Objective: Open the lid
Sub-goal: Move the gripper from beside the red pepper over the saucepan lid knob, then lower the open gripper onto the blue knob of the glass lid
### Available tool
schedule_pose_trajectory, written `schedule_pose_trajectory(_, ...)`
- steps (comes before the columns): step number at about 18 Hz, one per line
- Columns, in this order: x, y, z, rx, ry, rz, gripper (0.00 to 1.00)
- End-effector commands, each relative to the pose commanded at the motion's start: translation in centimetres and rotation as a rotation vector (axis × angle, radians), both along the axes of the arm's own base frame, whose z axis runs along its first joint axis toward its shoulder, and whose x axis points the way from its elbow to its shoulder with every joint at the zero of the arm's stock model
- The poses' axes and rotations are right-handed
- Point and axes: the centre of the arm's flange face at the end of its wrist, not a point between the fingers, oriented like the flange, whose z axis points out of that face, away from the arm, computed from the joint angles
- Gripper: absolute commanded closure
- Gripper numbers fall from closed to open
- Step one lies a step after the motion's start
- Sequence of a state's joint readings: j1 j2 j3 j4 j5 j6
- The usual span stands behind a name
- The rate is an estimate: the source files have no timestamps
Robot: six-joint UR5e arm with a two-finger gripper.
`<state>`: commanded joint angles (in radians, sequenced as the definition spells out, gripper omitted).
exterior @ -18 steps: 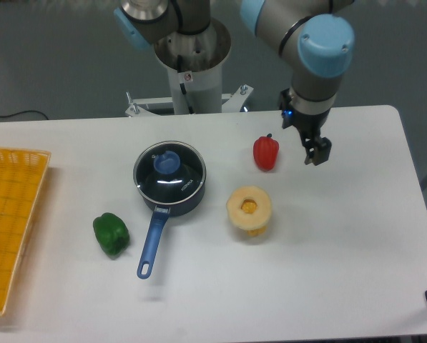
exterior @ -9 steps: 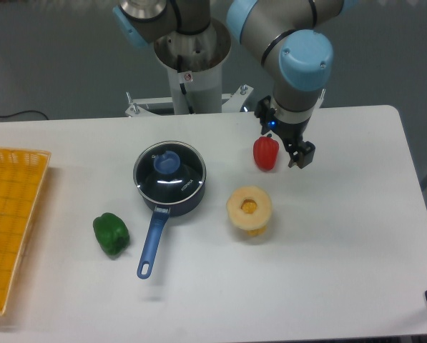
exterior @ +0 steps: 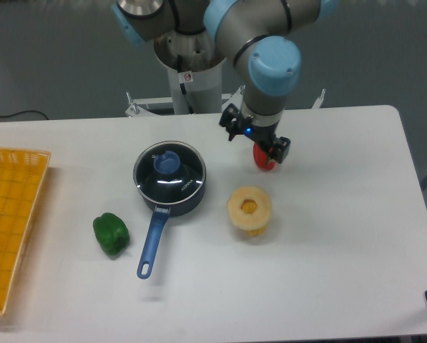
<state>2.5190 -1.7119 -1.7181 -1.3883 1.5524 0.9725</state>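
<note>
One white worktop [exterior: 342,250] carries everything, and one grey arm with light-blue joint caps reaches down over its far middle. One yellow basket [exterior: 9,214] lies at the left edge, cut off by the frame, with a sliver of something reddish just showing at its left border, too little to name. One dark blue saucepan [exterior: 172,191] stands left of centre, its long handle pointing toward the near edge. The lid [exterior: 169,174] sits flat and closed on that pan, its blue knob in the middle, well apart from the arm. One pale yellow ring-shaped object [exterior: 249,209] with a darker yellow core stands to the right of the pan. One green pepper [exterior: 111,234] lies near the pan's handle, to its left. One red pepper [exterior: 264,158] lies beyond the yellow ring, mostly hidden behind the gripper [exterior: 259,141], so only its lower part shows. The gripper hangs over that pepper, dark and foreshortened; its fingers are wide apart. A small black object is clipped by the lower right corner.
</note>
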Motion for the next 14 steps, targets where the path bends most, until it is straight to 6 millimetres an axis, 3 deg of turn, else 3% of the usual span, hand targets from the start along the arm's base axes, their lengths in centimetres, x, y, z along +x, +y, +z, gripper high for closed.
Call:
schedule_pose_trajectory(6,4.0,3.5,0.1,0.004,0.003,-0.127,0.0)
schedule_pose_trajectory(14,6.0,4.9,-0.1,-0.014,0.007,0.027,0.0)
